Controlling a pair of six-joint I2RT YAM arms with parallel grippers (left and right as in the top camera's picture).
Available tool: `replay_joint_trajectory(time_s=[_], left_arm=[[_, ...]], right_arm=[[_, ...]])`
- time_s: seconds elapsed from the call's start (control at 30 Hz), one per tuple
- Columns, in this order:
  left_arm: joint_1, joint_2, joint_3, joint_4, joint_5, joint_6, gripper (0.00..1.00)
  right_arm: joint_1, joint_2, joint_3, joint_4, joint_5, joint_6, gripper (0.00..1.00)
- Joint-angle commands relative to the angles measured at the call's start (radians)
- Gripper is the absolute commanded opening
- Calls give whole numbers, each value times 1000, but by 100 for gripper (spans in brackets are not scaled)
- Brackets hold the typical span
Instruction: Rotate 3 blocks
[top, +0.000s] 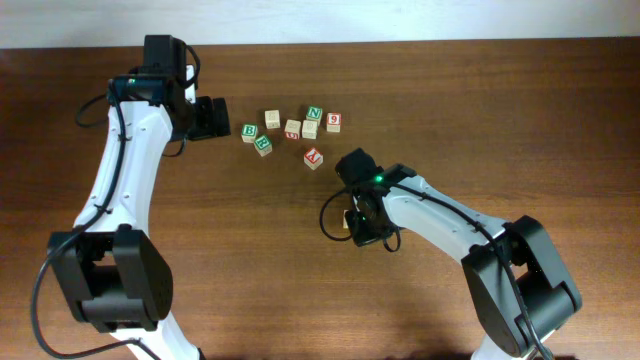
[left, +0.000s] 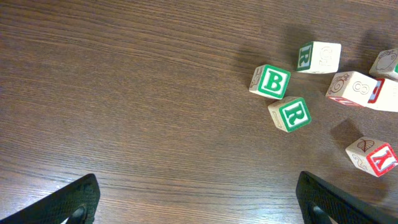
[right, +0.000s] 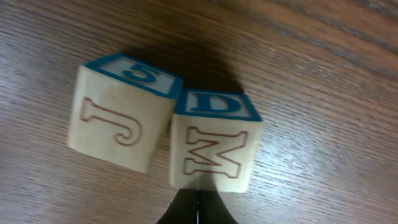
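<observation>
Two pale cubes with blue tops fill the right wrist view: one with a red-outlined J (right: 121, 129), one with an M (right: 214, 149), touching side by side. My right gripper (right: 197, 194) is shut, its joined tips at the M cube's near lower edge with nothing between them. Overhead, the right gripper (top: 362, 226) covers these cubes. A red-lettered cube (top: 314, 157) (left: 373, 155) lies alone just left of the right arm. Pale cubes (top: 293, 128) sit in the cluster behind it. My left gripper (top: 215, 117) (left: 199, 202) is open over bare wood, left of the cluster.
Green-lettered B (top: 249, 131) (left: 272, 81), R (top: 263, 146) (left: 292, 114) and N (top: 315, 113) cubes and a red 9 cube (top: 333, 122) lie in the cluster at the table's back middle. The wooden table (top: 200, 260) spreads all around.
</observation>
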Motion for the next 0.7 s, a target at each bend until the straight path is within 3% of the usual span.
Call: replay_joint_trajectory(time_s=[0.0,0.23,0.33,0.47,0.67], left_arm=[[6,12,19,2,-6,13,99],[7,12,19,2,-6,13,99],[7,12,19,2,-6,13,99],[7,12,19,2,-6,13,99],[7,12,19,2,-6,13,99]], right_arm=[[-1,7,-8,16,-19,-62,4],[-84,-66,84,-93,-126,-1,4],[-142,-73,84,-4,-185,14,4],[-136,-45,84,177,-154,214,4],[-125,18,83,145,-91,337,4]])
